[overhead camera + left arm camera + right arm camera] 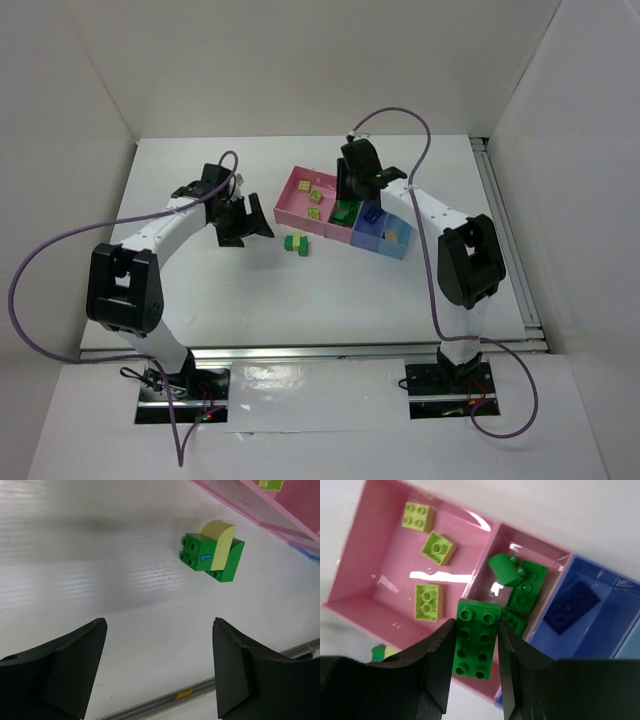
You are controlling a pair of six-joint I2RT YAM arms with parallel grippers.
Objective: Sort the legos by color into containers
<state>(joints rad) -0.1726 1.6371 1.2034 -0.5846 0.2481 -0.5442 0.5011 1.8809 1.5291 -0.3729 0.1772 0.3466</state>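
Observation:
My right gripper [476, 645] is shut on a dark green lego brick [476, 638] and holds it above the near wall of the magenta-purple bin [485, 562], which holds several dark green bricks [526, 586]. The pink bin [365, 565] holds three lime-yellow bricks [428, 601]. The blue bin [602, 625] holds a dark blue brick [571, 607]. In the top view the right gripper [349, 198] hangs over the bin row [300, 180]. My left gripper [159, 672] is open and empty above the table, near a green brick with a pale yellow curved piece on it [212, 553], also in the top view [296, 243].
The light blue bin [398, 245] at the right end of the row holds a pale brick. A metal rail [360, 348] runs along the table's near edge. White walls enclose the table at the back and sides.

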